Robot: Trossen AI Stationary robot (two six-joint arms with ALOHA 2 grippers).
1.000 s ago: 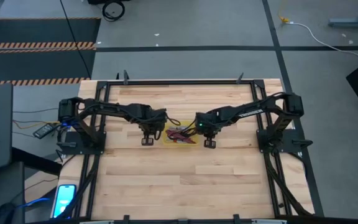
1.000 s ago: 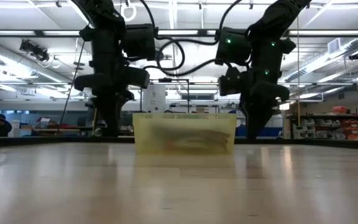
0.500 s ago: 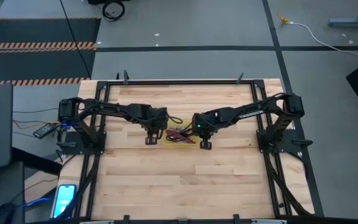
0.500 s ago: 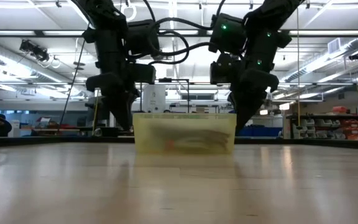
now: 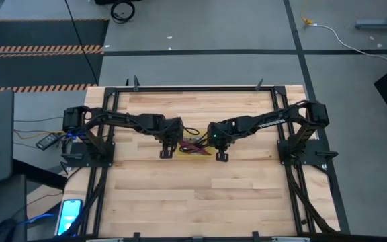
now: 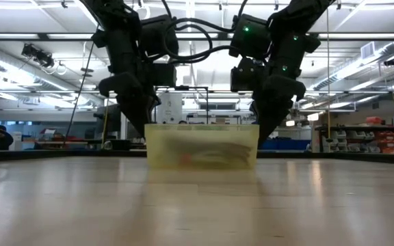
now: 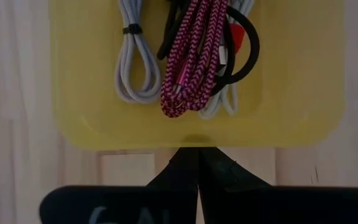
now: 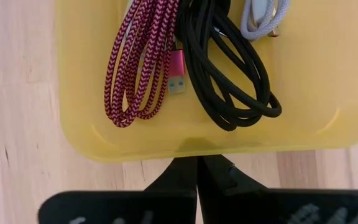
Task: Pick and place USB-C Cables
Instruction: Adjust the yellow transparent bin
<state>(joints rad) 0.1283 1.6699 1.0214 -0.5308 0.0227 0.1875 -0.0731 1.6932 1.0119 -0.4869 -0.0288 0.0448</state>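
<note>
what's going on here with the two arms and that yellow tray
Both arms hang over a yellow tray mid-table that holds bundled USB-C cables: magenta, black, pale grey. The left gripper and right gripper sit shut at opposite edges of the tray. Neither holds a cable; all of them lie in the tray.

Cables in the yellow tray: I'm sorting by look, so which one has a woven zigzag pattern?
The magenta-red cable: its braided jacket shows a zigzag weave. The black cable and pale grey cable beside it are plain-coloured.
</note>
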